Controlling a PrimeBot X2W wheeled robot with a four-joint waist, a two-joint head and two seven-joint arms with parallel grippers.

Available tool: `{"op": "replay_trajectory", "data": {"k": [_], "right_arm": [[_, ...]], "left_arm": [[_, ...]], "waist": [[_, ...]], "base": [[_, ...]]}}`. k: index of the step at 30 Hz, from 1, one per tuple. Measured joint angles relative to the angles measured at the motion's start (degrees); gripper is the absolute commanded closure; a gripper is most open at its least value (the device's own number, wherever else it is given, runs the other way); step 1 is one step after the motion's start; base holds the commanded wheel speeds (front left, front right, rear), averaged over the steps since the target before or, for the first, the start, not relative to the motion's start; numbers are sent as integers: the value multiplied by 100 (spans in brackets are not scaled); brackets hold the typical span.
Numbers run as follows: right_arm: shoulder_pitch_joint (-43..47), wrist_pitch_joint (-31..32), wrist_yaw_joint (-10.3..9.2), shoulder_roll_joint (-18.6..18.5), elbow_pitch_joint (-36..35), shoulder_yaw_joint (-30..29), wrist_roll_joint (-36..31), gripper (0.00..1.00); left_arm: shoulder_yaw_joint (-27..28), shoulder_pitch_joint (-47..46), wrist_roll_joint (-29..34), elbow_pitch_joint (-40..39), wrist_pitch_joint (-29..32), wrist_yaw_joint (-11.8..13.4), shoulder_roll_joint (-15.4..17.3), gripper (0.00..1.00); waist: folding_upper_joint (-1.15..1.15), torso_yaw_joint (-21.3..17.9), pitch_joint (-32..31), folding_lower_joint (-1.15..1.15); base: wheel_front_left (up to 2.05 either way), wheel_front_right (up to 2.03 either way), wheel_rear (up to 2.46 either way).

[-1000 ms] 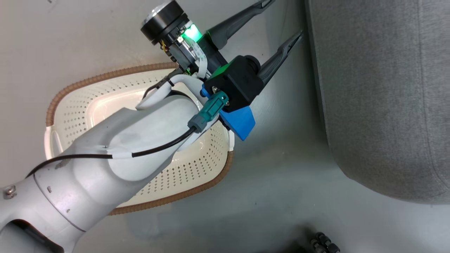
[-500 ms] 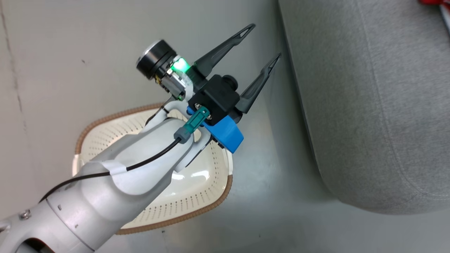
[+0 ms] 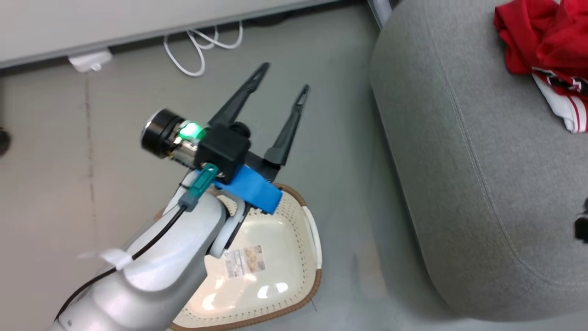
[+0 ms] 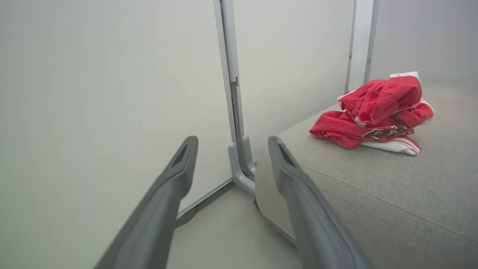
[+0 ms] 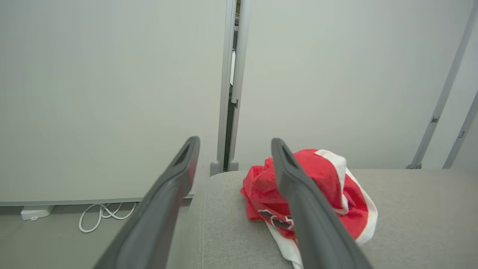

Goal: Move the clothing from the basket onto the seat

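The grey seat [image 3: 482, 184] carries the red clothing [image 3: 542, 50], bunched in a heap near its far edge. The white basket [image 3: 317, 280] sits on the floor [image 3: 115, 138] just beside the seat's front corner, a paper label showing on its bottom. The left gripper [image 3: 284, 77] hangs above the floor, fingers apart and empty. The right gripper [image 5: 235, 144] points toward the clothing, fingers apart, holding nothing.

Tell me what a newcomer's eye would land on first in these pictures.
The crumpled red clothing stands out first, heaped on the light grey seat at the head view's upper right. Next comes the left gripper, jaws wide and empty, hanging above the floor beside the seat. Below it the cream basket sits on the floor, with no clothing in the part that shows.
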Motion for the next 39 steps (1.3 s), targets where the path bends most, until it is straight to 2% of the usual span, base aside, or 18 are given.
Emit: {"op": "replay_trajectory", "data": {"k": [5, 10, 18, 26, 39], "right_arm": [[284, 0, 0, 232, -205, 401, -18, 0], [467, 0, 0, 515, -236, 577, -109, 0], [672, 0, 0, 975, -63, 592, -242, 0], [989, 0, 0, 1190, 77, 642, -448, 0], [1443, 0, 0, 1434, 342, 772, -658, 0]], "left_arm": [[713, 582, 157, -135, 0, 97, -21, 0], [1362, 1151, 385, -232, -2, 41, -85, 0], [2345, 2086, 809, -370, -7, -229, -267, 0], [3370, 3034, 1307, -544, -7, -513, -547, 0], [4402, 4070, 1822, -590, -7, -1023, -1058, 0]], "waist": [[0, 304, -337, 0], [0, 615, -635, 0], [0, 1013, -1066, 0], [0, 1297, -1456, 0], [0, 1367, -1839, 1]], "base": [[0, 0, 0], [0, 0, 0], [0, 0, 0], [0, 0, 0], [0, 0, 0]]}}
